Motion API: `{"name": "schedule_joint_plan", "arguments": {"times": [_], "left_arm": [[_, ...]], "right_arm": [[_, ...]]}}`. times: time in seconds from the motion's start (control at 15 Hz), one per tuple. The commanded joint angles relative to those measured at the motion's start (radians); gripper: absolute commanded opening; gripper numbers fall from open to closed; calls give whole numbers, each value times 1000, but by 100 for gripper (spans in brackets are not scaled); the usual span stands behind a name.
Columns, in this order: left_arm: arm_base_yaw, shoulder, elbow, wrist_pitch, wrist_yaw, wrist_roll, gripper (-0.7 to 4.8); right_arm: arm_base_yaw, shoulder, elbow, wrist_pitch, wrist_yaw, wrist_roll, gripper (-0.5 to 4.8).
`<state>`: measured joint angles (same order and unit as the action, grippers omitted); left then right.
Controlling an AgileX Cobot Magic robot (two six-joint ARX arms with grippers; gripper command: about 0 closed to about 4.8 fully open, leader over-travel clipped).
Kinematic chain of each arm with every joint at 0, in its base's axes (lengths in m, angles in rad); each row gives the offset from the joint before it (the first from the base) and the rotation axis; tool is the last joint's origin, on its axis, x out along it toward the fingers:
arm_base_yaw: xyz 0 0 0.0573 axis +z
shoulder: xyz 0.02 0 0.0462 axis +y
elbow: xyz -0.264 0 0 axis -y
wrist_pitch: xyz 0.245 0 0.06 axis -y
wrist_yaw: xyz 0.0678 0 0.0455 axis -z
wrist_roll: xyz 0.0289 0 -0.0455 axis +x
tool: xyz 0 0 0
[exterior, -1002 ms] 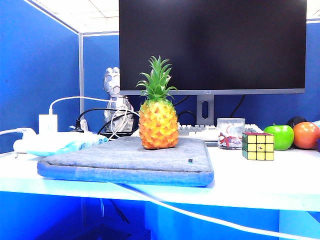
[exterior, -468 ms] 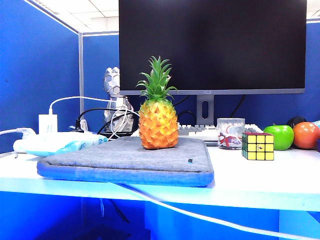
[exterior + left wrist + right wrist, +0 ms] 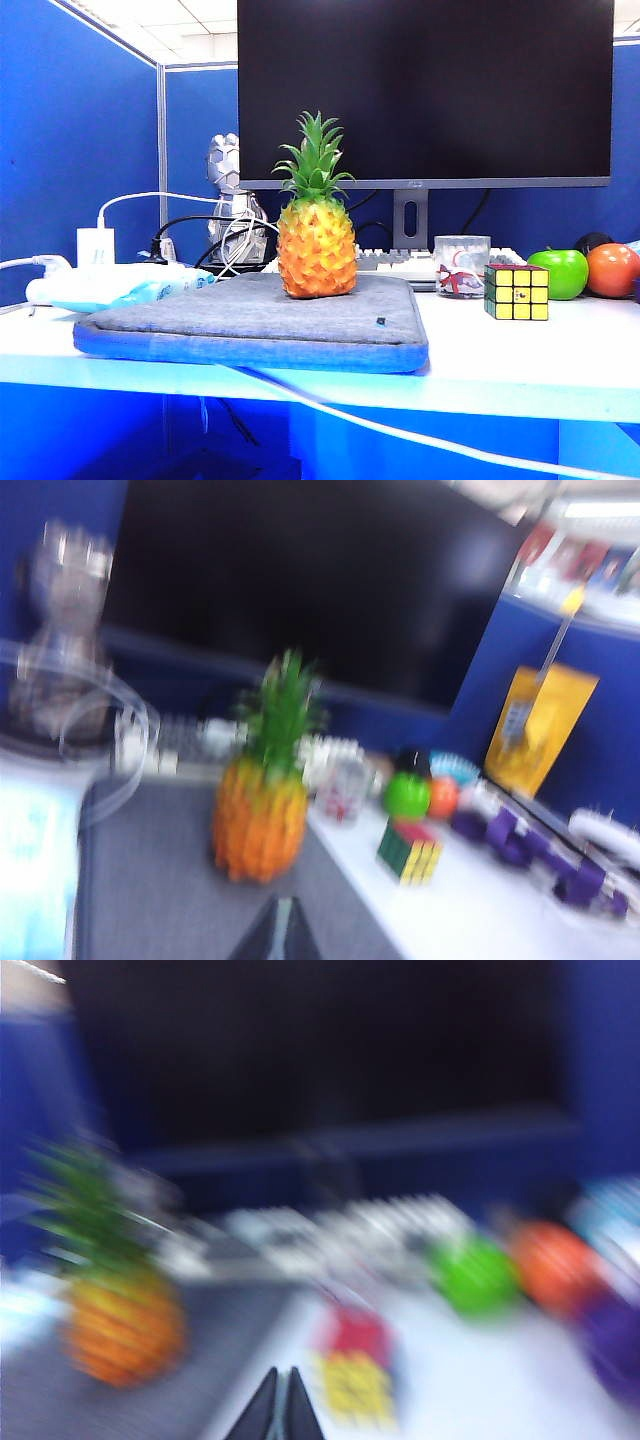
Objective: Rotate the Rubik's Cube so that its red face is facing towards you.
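The Rubik's Cube (image 3: 516,292) stands on the white bench (image 3: 520,360), to the right of the grey pad (image 3: 250,320) and just in front of the glass cup (image 3: 461,266). Its yellow side faces the camera and the red face (image 3: 518,267) lies on top. The left gripper (image 3: 277,932) and the right gripper (image 3: 280,1407) are both far from it, jaws pressed together and holding nothing. To do this step well, 1 gripper should spread its jaws first, then take the cube by 2 opposite sides and tip it forward, without touching the cup or the green apple (image 3: 560,272).
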<state>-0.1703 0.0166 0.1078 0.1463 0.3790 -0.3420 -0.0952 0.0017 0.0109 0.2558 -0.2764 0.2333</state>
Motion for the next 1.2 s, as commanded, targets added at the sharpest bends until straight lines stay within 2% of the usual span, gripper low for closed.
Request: {"name": "schedule_joint_plan", "arguments": {"times": [0.07, 0.2, 0.27, 0.4, 0.53, 0.6, 0.87, 1.0, 1.07, 1.2], "left_arm": [[0, 167, 182, 17, 3, 69, 8], [0, 375, 344, 19, 14, 101, 8], [0, 577, 507, 19, 81, 130, 8], [0, 842, 729, 6, 174, 137, 8], [-1, 1030, 907, -50, 222, 194, 8], [-1, 1109, 990, -104, 264, 219, 8], [-13, 1278, 1224, -414, 256, 392, 2], [-35, 1338, 1310, -579, 214, 441, 2], [-66, 1361, 1332, -601, 159, 443, 2], [-145, 1413, 1340, -547, 145, 446, 2]], "right_arm": [[2, 0, -5, 90, -19, 37, -6], [1, 0, 18, 107, -41, 40, -6], [1, 1, 79, 100, -38, 26, -6], [-1, 49, 222, -4, -5, -35, -6], [-1, 193, 382, -76, -14, -50, -6], [-1, 303, 485, -126, -52, -50, -6], [-1, 745, 863, -405, -150, -55, -6], [-1, 923, 985, -489, -204, -84, -6], [-1, 1009, 1031, -520, -227, -87, -5], [-2, 1121, 1065, -522, -255, -89, -5]]}}
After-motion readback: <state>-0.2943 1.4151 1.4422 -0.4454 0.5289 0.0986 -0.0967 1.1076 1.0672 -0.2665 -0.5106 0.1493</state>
